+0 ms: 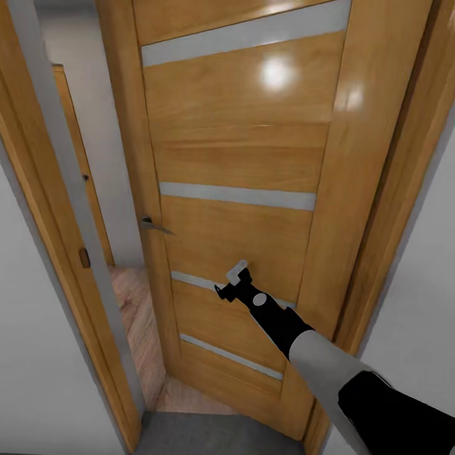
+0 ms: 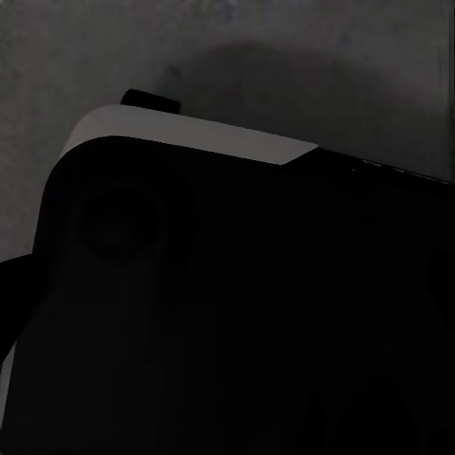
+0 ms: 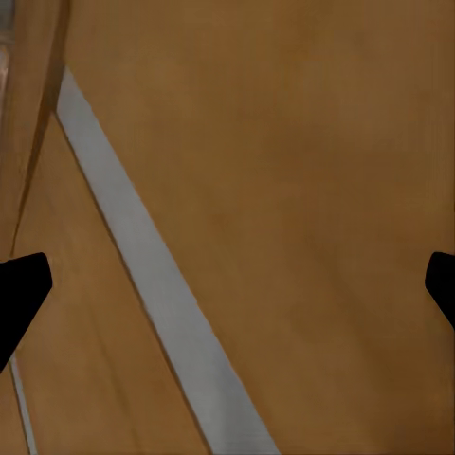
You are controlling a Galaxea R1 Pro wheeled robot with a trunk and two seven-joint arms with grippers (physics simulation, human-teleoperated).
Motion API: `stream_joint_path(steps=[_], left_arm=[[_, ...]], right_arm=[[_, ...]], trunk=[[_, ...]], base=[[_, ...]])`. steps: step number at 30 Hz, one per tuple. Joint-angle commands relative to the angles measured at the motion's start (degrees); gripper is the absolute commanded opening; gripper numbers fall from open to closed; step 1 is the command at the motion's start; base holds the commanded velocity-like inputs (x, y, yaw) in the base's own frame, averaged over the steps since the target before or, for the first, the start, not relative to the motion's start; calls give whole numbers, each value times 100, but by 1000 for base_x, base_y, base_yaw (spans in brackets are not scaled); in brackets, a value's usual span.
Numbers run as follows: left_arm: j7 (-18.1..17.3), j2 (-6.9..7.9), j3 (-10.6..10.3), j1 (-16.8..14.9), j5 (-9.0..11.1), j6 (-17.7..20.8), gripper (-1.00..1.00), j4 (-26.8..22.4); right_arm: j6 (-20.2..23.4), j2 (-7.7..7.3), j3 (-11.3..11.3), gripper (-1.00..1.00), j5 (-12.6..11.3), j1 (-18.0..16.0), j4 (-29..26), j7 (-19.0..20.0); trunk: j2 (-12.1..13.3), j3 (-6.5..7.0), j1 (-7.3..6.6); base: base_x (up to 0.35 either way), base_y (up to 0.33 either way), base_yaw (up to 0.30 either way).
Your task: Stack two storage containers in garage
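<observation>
Door [image 1: 240, 158] fills most of what I see from the head camera. It is honey-brown wood with pale grey stripes across it, and it stands a little open. Its dark handle [image 1: 153, 225] sticks out at the door's left edge. Through the gap I see light wood-plank floor [image 1: 136, 316]. Under me lies dark grey floor [image 1: 208, 435].

My right arm reaches forward, and the right gripper [image 1: 231, 281] is right up at the door, by one grey stripe [image 3: 152, 275]. Its jaws are spread wide apart and hold nothing.

The left wrist camera gives a very dark picture with a black and white robot part [image 2: 190, 284]. I cannot tell how the left jaws stand.
</observation>
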Motion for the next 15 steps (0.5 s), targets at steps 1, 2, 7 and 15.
stream_joint_path(steps=[1,2,7,15], left_arm=[[4,-3,0,0,28,-14,100,-1],[4,-3,0,0,28,-14,100,-1],[4,-2,0,0,28,-17,100,-1],[2,-3,0,0,28,-18,100,-1]], right_arm=[[-5,1,-5,100,81,-8,-3,-39],[-2,1,-1,100,82,-8,-4,-56],[11,1,6,100,82,-9,-4,-88],[154,1,11,100,82,-8,-62,-91]], trunk=[[-2,-4,3],[-2,-4,3],[-2,-4,3],[-2,-4,3]], base=[[321,0,0],[321,0,0],[321,0,0],[320,0,0]])
